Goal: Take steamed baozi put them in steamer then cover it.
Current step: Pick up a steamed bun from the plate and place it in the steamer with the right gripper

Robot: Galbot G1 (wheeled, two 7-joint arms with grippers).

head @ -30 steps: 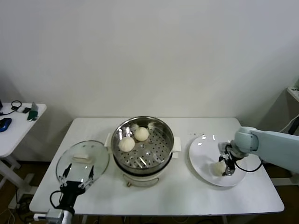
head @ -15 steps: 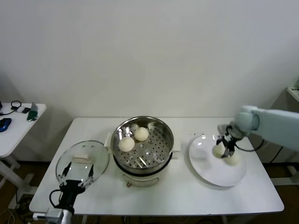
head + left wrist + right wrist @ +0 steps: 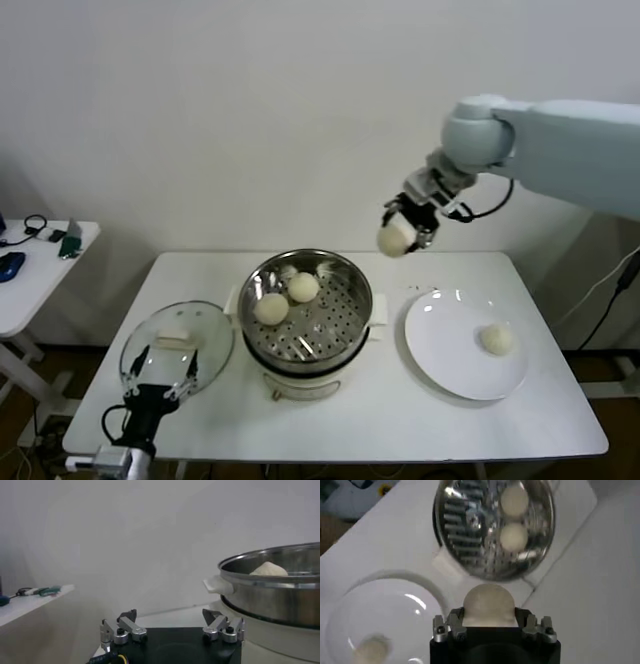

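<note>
Head camera looks down and forward from high up, taking in the whole desk [image 3: 380,420]. Left wrist camera sits low, level with the steamer [image 3: 280,587] wall, close by. Right wrist camera looks straight down from above; all three share the steamer.

Even, soft room light surrounds me. Glare streaks the steamer [image 3: 492,527] below my right gripper [image 3: 490,625], a bright glint marks the plate [image 3: 440,345], and my right wrist view smears softly.
</note>
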